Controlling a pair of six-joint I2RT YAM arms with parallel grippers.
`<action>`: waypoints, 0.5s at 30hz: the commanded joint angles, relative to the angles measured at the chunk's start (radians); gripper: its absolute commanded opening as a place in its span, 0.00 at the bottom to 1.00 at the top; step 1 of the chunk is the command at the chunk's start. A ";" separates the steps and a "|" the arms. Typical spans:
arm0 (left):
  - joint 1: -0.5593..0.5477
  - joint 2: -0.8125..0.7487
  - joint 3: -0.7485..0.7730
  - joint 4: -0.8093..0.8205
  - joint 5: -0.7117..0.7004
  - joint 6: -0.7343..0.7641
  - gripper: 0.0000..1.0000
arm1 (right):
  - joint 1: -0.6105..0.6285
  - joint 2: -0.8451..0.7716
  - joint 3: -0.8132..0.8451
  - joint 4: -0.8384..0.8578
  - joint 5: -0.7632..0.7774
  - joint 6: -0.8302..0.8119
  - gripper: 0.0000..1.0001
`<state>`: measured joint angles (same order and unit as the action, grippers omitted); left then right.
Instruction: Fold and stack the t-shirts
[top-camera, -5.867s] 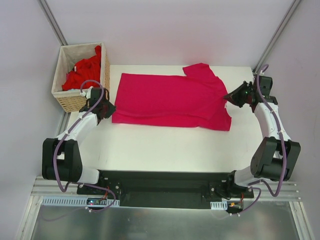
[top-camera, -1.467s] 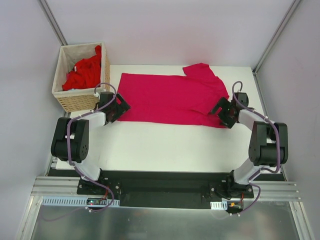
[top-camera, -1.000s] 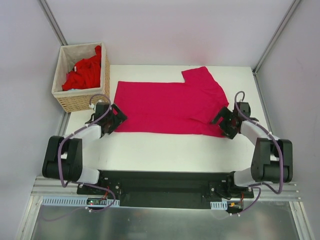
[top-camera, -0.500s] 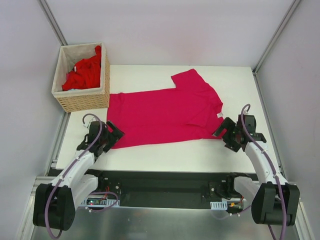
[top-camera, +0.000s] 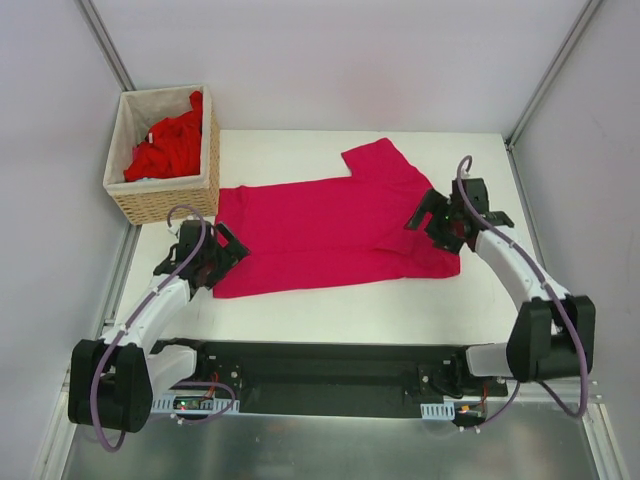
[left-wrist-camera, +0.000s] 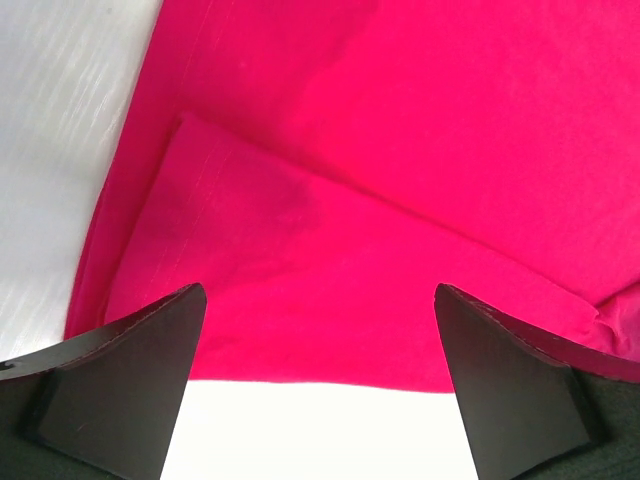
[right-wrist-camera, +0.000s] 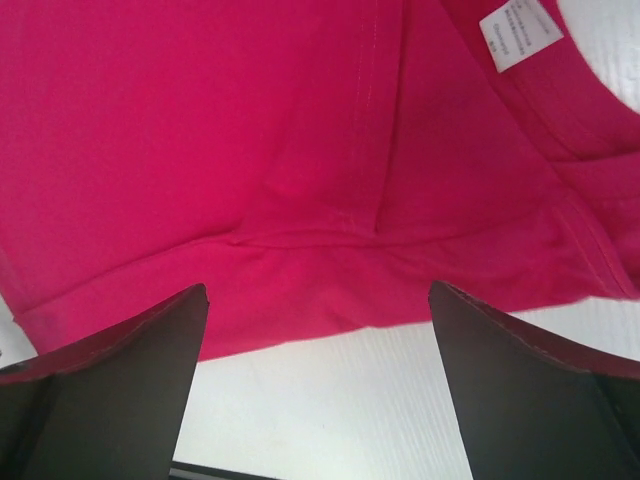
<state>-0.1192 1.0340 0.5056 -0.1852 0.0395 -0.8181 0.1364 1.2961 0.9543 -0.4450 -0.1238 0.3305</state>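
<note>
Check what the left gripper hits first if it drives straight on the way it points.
Most likely the magenta t-shirt: the left gripper, fingers open, aims at its doubled-over corner, nothing in between. Depth is unclear, so it could land on the bare table just short of the hem.

The left gripper (top-camera: 220, 262) and the right gripper (top-camera: 433, 226) sat low, angled inward, jaws spread wide and empty.

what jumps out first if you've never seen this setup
A big magenta t-shirt lies spread across the middle of the white table. The left gripper and right gripper sit open at its two ends. At the far left corner, a wicker basket holds brighter red shirts.
</note>
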 joint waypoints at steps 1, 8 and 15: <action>-0.008 0.041 0.063 -0.011 -0.032 0.048 0.99 | 0.025 0.123 0.037 0.060 -0.010 0.005 0.94; -0.008 0.093 0.085 0.003 -0.033 0.054 0.99 | 0.063 0.268 0.057 0.138 -0.017 0.030 0.84; -0.008 0.124 0.077 0.020 -0.055 0.050 0.99 | 0.095 0.342 0.092 0.141 -0.005 0.035 0.58</action>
<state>-0.1192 1.1446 0.5552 -0.1822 0.0158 -0.7883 0.2165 1.6196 0.9916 -0.3359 -0.1345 0.3534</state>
